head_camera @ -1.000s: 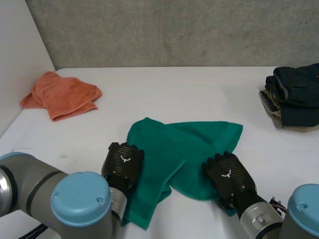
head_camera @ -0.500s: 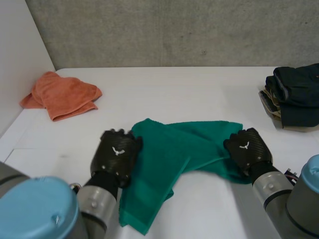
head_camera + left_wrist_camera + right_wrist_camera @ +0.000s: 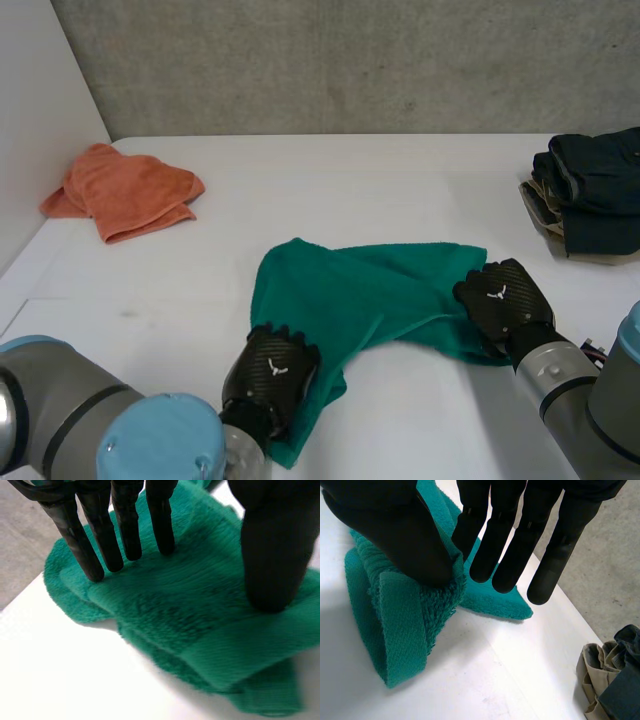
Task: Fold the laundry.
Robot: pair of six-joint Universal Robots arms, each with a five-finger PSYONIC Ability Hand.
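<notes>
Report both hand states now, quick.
Left hand: open, fingers pressing flat on the green terry towel.
Right hand: shut on the towel, pinching its edge against the thumb.

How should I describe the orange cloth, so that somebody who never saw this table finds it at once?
Start at the white table and look to its far left corner, next to the side wall. The orange cloth lies there in a loose, crumpled heap. It is the only orange thing: the green towel is in the middle, the dark folded clothes at the right edge.
</notes>
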